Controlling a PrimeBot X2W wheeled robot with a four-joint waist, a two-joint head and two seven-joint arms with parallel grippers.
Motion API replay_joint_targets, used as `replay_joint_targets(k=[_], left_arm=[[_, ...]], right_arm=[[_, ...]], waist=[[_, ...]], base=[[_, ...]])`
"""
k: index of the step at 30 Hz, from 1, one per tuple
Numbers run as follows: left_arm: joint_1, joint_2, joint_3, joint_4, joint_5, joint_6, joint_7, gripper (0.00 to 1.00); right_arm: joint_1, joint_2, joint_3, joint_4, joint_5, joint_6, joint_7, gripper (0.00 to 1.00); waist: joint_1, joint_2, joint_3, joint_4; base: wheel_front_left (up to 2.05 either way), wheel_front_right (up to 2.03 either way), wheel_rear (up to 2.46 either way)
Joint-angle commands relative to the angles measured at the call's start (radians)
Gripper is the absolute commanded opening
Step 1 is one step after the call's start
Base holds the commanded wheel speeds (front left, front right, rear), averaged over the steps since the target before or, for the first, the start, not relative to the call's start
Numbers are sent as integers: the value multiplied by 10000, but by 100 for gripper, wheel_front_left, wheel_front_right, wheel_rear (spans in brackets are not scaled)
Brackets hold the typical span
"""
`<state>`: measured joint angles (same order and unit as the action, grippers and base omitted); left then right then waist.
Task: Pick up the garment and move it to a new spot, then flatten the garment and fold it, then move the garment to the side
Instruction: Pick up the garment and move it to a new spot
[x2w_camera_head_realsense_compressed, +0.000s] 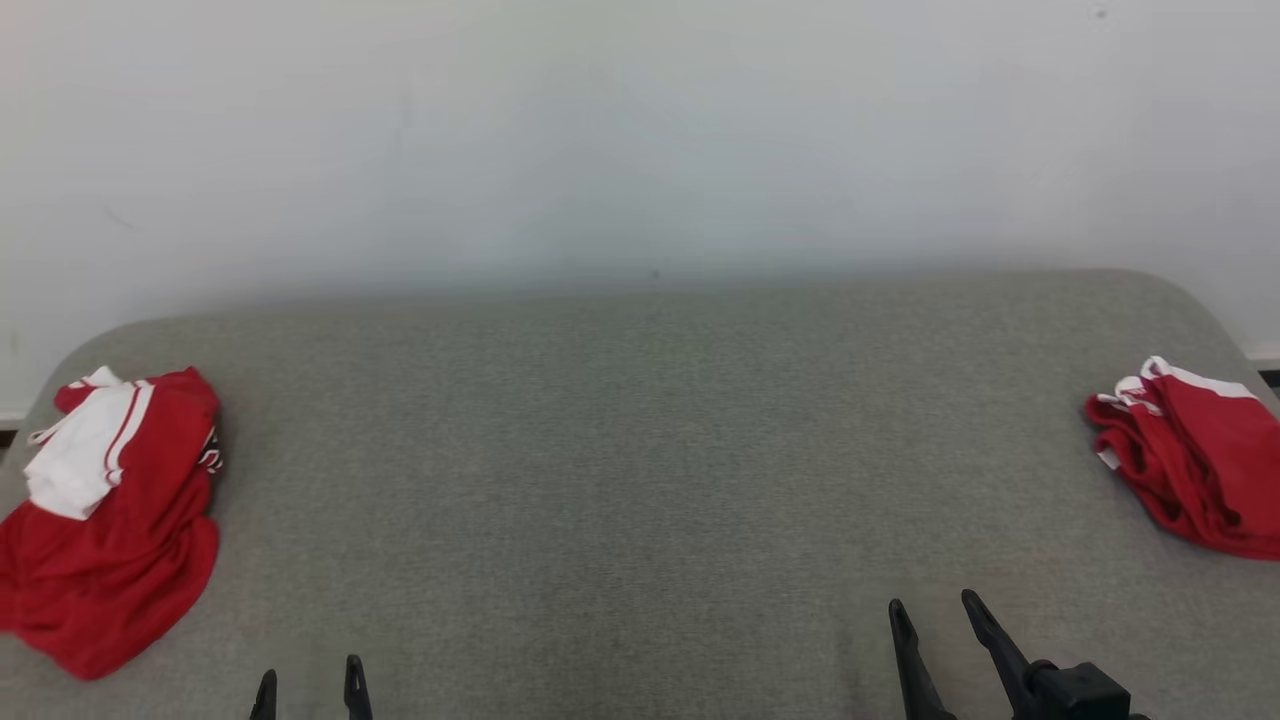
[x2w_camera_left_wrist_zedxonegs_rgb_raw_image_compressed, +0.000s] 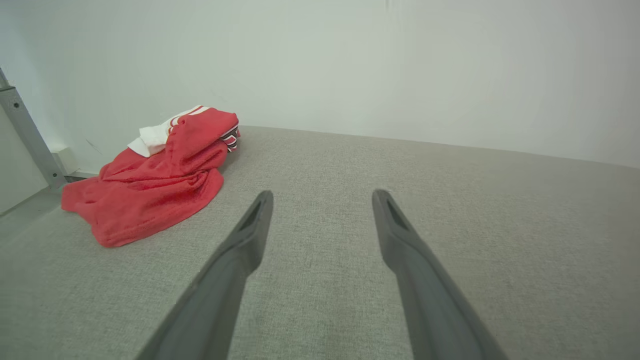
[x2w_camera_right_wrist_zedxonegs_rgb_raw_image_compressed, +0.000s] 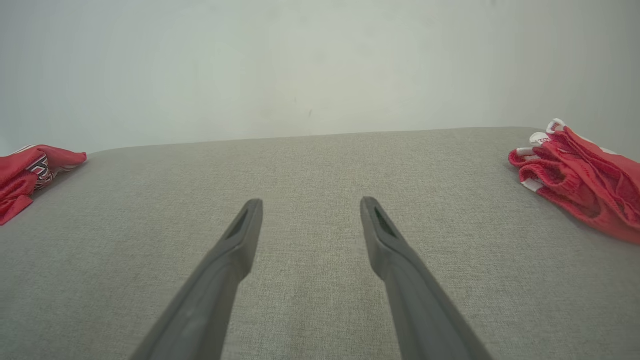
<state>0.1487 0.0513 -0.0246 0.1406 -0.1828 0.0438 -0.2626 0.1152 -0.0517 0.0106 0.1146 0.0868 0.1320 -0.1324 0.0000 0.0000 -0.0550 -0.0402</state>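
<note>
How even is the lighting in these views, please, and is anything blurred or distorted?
Head view: soft, even light, no glare; a faint shadow by the left garment. Left wrist view: the left end effector blurs toward the bottom edge, with wide-angle stretch. Right wrist view: the right end effector softens likewise near the lens; the right garment is sharp.

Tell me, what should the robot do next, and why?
Probably reach the left gripper toward the crumpled red-and-white garment on its left: both it and the right gripper are open, empty, over bare grey cushion.
</note>
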Motion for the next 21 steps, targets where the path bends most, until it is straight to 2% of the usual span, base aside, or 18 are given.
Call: replay_joint_targets(k=[1,8,9,21], left_arm=[[13,-12,44,-25,92,-8,-31,100],[180,-11,203,3,295,-119,-31,100],[180,-11,203,3,295,-119,-31,100],[370,-11,679,3,374,-202,-31,100]], right_arm=[[123,30,-24,-29,97,-20,-87,100],[192,30,34,59,138,-20,-136,100],[192,30,34,59,138,-20,-136,100],[70,29,338,236,361,-20,-294,100]], waist=[[0,0,-10,511],[0,0,-76,1718],[0,0,-76,1718],[0,0,-296,3531]], base=[[0,0,0],[0,0,0],[0,0,0],[0,0,0]])
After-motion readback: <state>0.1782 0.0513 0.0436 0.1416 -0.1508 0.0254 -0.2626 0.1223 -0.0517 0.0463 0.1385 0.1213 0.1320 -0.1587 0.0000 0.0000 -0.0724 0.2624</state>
